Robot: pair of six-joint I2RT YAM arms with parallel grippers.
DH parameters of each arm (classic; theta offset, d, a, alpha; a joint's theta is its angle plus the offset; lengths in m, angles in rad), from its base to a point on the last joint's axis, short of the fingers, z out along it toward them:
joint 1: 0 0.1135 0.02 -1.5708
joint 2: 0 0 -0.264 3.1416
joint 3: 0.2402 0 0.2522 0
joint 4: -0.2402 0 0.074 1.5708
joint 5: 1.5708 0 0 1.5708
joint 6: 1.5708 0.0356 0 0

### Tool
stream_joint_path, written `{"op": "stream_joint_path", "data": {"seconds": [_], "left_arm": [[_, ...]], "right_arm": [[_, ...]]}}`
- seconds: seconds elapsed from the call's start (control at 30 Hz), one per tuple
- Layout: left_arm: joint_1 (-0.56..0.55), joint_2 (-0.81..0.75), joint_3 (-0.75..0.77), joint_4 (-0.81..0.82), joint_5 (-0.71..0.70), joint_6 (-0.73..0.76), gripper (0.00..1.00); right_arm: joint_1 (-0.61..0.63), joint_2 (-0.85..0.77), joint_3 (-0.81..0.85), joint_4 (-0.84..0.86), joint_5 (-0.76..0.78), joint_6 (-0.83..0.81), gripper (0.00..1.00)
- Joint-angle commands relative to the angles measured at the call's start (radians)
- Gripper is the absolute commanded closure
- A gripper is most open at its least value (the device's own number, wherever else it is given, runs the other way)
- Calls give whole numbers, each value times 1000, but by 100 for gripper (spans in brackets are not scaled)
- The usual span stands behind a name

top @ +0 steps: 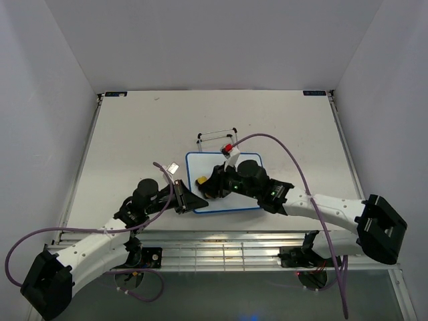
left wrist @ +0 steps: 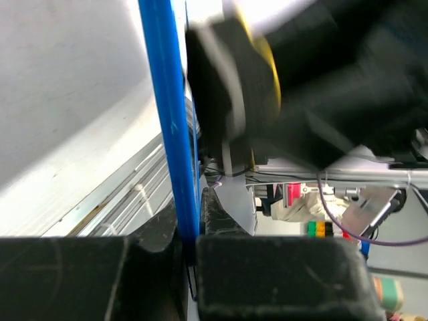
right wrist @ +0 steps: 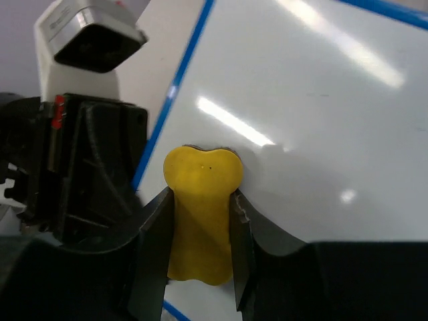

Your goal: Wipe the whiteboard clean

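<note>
The whiteboard (top: 231, 200), white with a thin blue frame, is held tilted above the middle of the table; no writing shows on the visible surface (right wrist: 321, 120). My left gripper (top: 189, 200) is shut on the board's left blue frame edge (left wrist: 168, 134), which runs between its jaws. My right gripper (right wrist: 200, 221) is shut on a yellow eraser (right wrist: 200, 207) and presses it down on the board near its left edge. In the top view the eraser (top: 200, 181) shows just left of the right gripper (top: 212, 187). The left wrist view shows the eraser (left wrist: 264, 73) blurred and close.
A small wire stand (top: 217, 138) sits just behind the board. A purple cable (top: 281, 144) arches over the right arm. The table's metal rail (top: 221, 244) runs along the near edge, between the two arm bases.
</note>
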State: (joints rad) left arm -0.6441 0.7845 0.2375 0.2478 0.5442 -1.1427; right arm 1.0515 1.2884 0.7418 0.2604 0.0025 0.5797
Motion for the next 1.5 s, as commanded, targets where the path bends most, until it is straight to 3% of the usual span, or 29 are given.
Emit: {"op": "stream_joint_path", "data": {"seconds": [0.0,0.17,0.33,0.5,0.63,0.7,0.87,1.1,1.23,1.47], "left_arm": [[-19,-122,168,464,189,70,100],[-19,-160,151,464,184,70,100],[-19,-192,152,444,160,78,100],[-17,-261,181,220,67,150,100],[-17,-329,218,-3,-137,198,100],[-17,-353,227,-93,-182,213,100],[-17,-390,244,-134,-199,242,100],[-17,-476,321,-291,-277,307,100],[-17,-504,387,-364,-309,350,100],[-17,-525,436,-456,-349,383,100]], "right_arm": [[-120,-36,-137,-170,-61,-20,92],[-416,-158,-280,-214,-133,-90,92],[-571,-182,-274,-312,-177,-199,92],[-738,-184,-139,-460,-213,-291,92],[-872,-207,-24,-547,-179,-297,92],[-887,-213,-3,-578,-113,-279,92],[-926,-164,-7,-596,66,-264,91],[-966,-92,-62,-541,114,-262,91],[-987,-28,-70,-535,151,-258,78],[-1013,-1,-99,-521,137,-248,67]]}}
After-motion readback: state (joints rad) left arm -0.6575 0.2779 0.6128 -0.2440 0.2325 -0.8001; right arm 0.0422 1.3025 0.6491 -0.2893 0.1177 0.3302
